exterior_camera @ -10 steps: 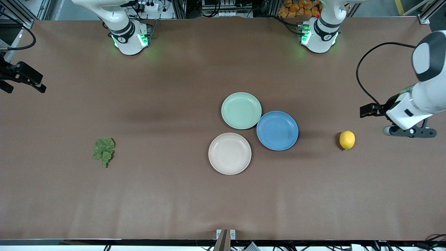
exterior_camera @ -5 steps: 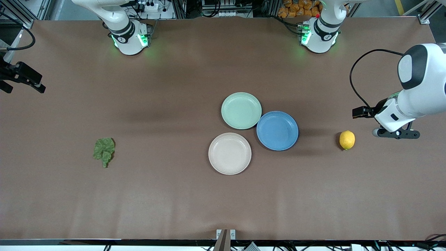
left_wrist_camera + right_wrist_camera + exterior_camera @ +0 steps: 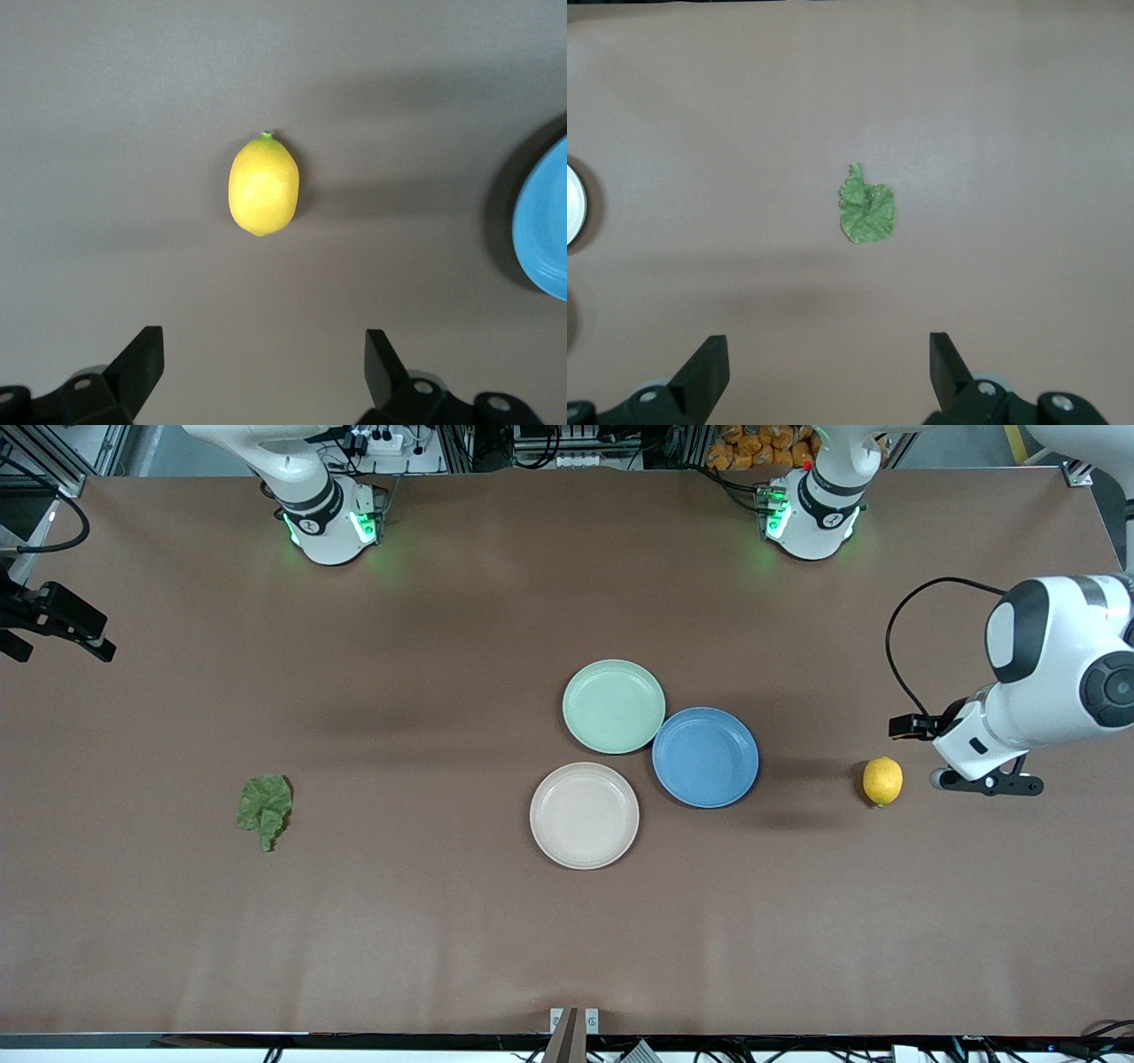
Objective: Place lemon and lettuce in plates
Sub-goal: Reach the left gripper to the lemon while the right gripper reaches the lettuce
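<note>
**Three plates, one lemon, one leaf on a brown worktop**

Brown matte covering (image 3: pixel 443 921) spans the whole table, with racks, cables and an orange heap past the edge where the two arm bases stand. Three plates cluster touching at mid-table: the mint plate (image 3: pixel 613 706), the cream plate (image 3: pixel 584 815) nearest the front camera, and a blue plate (image 3: pixel 705 756) toward the left arm's end. One lemon (image 3: pixel 882 780) lies on bare table between the blue plate and that end's edge. One lettuce (image 3: pixel 264 808) leaf lies well apart toward the right arm's end. The left gripper (image 3: pixel 264 372) hangs spread wide and empty, near the lemon. The right gripper (image 3: pixel 828 372) waits high above the lettuce, fingers also parted, empty.
</note>
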